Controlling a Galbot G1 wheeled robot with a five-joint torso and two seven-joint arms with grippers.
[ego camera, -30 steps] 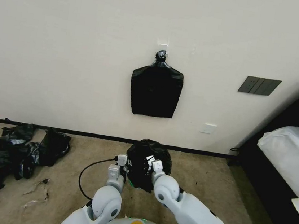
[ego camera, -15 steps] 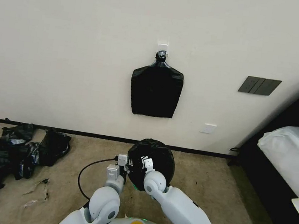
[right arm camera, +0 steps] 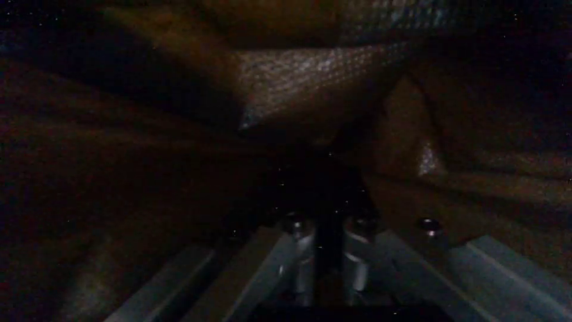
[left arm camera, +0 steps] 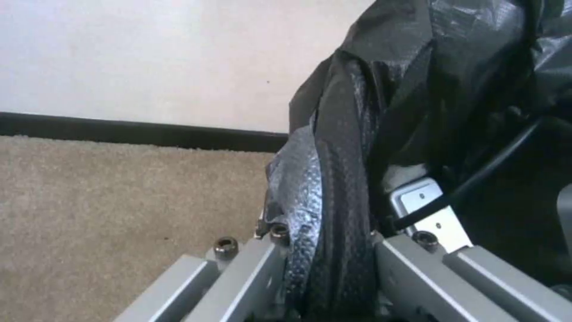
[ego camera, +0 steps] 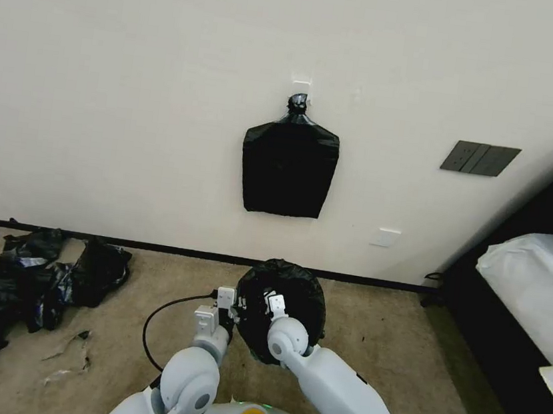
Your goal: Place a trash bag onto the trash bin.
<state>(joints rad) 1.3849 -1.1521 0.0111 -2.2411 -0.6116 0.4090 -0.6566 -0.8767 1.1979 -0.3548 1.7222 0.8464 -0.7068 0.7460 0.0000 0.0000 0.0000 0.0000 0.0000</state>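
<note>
Trash bag [ego camera: 293, 290] pinched by left gripper [left arm camera: 325, 250], right gripper [right arm camera: 325, 241] inside.

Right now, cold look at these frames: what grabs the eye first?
The trash bag, glossy black and ballooned on the carpet just before the wall, with the left gripper clamped on its film at one side and the right gripper inside it. Above, a flat black bundle hangs from a wall hook. A heap of black bags sprawls far left.
</note>
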